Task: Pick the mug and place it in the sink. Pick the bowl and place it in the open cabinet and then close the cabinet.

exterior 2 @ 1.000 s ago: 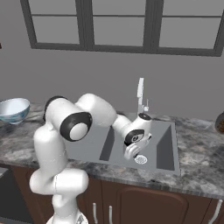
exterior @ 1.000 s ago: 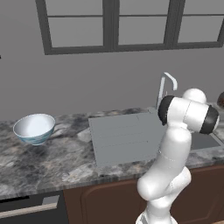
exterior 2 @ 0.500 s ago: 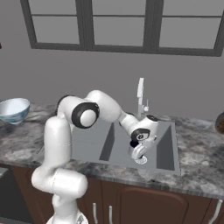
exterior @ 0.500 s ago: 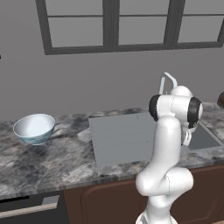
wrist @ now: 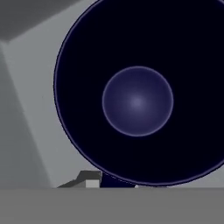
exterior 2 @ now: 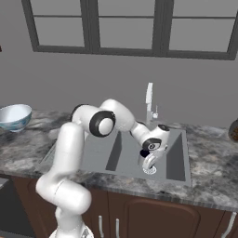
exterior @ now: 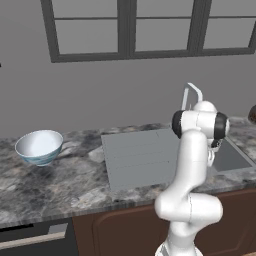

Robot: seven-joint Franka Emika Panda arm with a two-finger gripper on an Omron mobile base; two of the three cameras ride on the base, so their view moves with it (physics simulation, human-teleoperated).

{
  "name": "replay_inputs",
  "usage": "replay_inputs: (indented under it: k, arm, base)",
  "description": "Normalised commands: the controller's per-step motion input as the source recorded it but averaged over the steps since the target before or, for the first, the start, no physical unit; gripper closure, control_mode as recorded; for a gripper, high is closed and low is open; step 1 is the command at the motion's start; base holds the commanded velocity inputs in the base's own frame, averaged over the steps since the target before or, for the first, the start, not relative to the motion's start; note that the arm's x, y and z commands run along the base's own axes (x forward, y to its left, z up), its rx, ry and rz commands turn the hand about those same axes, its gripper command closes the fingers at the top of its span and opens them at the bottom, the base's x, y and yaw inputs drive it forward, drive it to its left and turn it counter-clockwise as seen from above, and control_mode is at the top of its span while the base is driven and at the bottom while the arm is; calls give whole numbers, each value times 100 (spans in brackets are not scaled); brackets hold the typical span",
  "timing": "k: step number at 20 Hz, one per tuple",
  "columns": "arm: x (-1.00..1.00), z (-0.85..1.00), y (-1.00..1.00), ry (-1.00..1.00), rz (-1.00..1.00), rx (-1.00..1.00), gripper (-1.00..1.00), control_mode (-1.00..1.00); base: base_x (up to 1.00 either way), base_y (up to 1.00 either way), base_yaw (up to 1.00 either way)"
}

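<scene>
Your sink (exterior 2: 179,160) sits in the counter a little below the middle of the right base view, grey basin, ribbed drainboard (exterior: 140,157) to its left, chrome tap (exterior 2: 149,103) behind it at 12 o'clock of the basin. The mug (exterior 2: 149,163) is down inside the basin, white outside, hanging under the hand. In the hand view you look straight into the mug (wrist: 138,100): dark navy inside, round paler bottom, grey sink wall behind it at 9 o'clock. You can't tell if the mug touches the basin floor.

The bowl (exterior: 40,146) stands upright on the counter at 9 o'clock of the left base view, well apart from the sink, white inside, blue-green pattern outside, nothing in it. You also see it at the left edge of the right base view (exterior 2: 14,117).

Your gripper (exterior 2: 151,155) is lowered into the basin, fingers pressed in tight on the mug, pinching it by the handle. The fingertips themselves are mostly hidden by the mug.

The counter (exterior: 60,185) is dark grey speckled stone, reddish-brown cupboard fronts (exterior 2: 153,216) below. Grey wall behind, with a dark-framed window (exterior: 135,25) at 12 o'clock. A dark round thing (exterior 2: 234,130) peeks in at the right edge, too cut off to name.
</scene>
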Motion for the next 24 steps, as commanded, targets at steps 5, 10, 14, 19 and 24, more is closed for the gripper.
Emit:
replay_inputs:
  k: [5, 10, 14, 19, 24]
  arm:
    - [43, -40, 0, 0, 0, 0, 100, -100]
    - [46, -51, 0, 0, 0, 0, 100, -100]
    - [48, -51, 0, 0, 0, 0, 100, -100]
    - [15, -40, 41, -11, 0, -6, -100, -100]
    - [-87, 0, 6, -53, 0, -9, -100, -100]
  base:
    - [0, 0, 0]
    - [0, 0, 0]
    - [0, 0, 0]
    - [0, 0, 0]
    - [0, 0, 0]
